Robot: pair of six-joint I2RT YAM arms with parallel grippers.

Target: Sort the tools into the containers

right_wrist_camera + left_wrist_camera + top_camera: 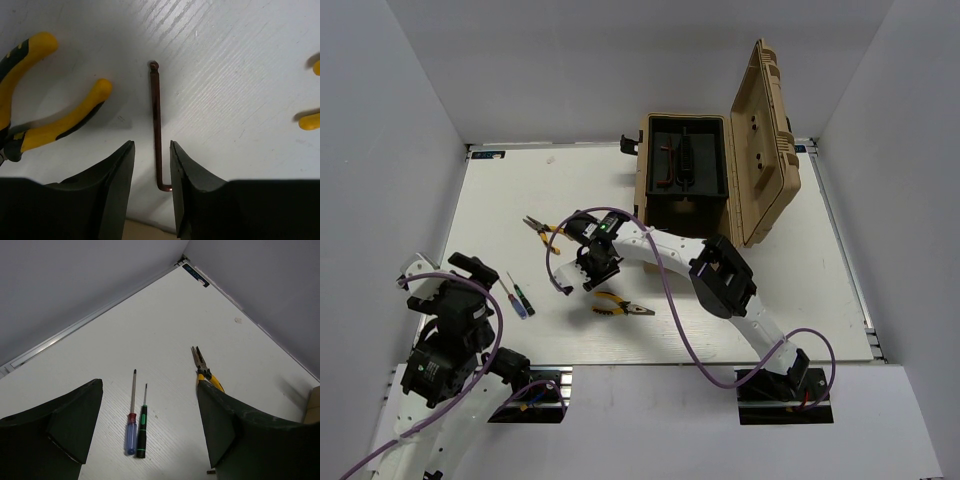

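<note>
Hex key (156, 125) lies flat on the table (235, 70) between the part-open, empty jaws of the right gripper (151, 146), and if they close too high that thin shaft could roll or skid toward the yellow-handled pliers (50, 131) beside it; left gripper (150, 385) hangs wide open, empty.

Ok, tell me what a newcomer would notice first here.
The big tan ribbed plastic toolbox stands open at the far edge of the white table, lid up. Mid-table, the right arm's jaws stand parted astride a thin brown L-shaped hex key, yellow-handled pliers lying either side.
</note>
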